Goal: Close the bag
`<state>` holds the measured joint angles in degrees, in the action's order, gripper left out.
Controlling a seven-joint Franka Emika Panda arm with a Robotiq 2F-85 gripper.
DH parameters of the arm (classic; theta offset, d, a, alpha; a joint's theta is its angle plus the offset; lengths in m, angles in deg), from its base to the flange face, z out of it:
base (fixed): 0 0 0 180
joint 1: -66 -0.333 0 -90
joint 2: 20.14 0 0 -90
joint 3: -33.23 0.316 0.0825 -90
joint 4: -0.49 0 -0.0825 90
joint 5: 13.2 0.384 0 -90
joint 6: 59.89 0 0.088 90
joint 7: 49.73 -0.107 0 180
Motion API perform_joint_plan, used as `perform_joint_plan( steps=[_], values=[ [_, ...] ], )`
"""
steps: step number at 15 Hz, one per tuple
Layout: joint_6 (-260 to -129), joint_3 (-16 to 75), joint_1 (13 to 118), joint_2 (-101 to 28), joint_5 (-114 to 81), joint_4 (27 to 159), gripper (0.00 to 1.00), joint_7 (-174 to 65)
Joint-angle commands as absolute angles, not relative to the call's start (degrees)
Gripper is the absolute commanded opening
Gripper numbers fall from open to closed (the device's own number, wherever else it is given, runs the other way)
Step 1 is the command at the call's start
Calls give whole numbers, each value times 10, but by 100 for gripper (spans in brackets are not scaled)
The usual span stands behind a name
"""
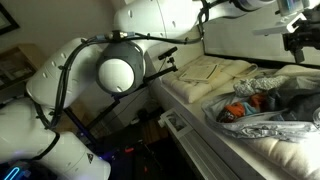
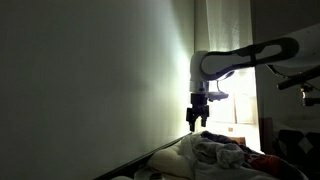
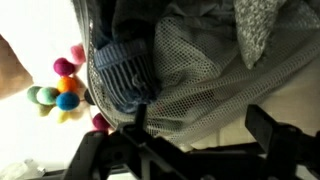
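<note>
The bag [image 1: 272, 112] is a crinkled grey-silver heap on the bed, with orange and red items showing through. In an exterior view it lies low among pale fabric [image 2: 222, 155]. My gripper [image 2: 198, 126] hangs well above it, pointing down, and shows dark at the top right of an exterior view [image 1: 299, 40]. In the wrist view the gripper [image 3: 202, 128] is open, its two dark fingers [image 3: 264, 128] wide apart with nothing between them. Beyond them lies grey mesh-like bag material [image 3: 205, 70] with a blue knitted item [image 3: 122, 72] beside it.
A folded cream cloth [image 1: 212, 70] lies on the bed beside the bag. Coloured pom-poms [image 3: 62, 88] sit at the left of the wrist view. The robot's white base and cables [image 1: 110, 70] fill the near left. A tall pale wall [image 2: 100, 80] stands alongside.
</note>
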<state>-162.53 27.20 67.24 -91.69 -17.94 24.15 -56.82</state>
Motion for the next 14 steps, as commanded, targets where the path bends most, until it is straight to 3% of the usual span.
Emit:
perform_joint_plan(
  steps=[1,14],
  values=[
    [-1659,257,659,-917,-198,250,100,-585],
    [-1657,269,658,-905,-195,268,100,-550]
  ],
)
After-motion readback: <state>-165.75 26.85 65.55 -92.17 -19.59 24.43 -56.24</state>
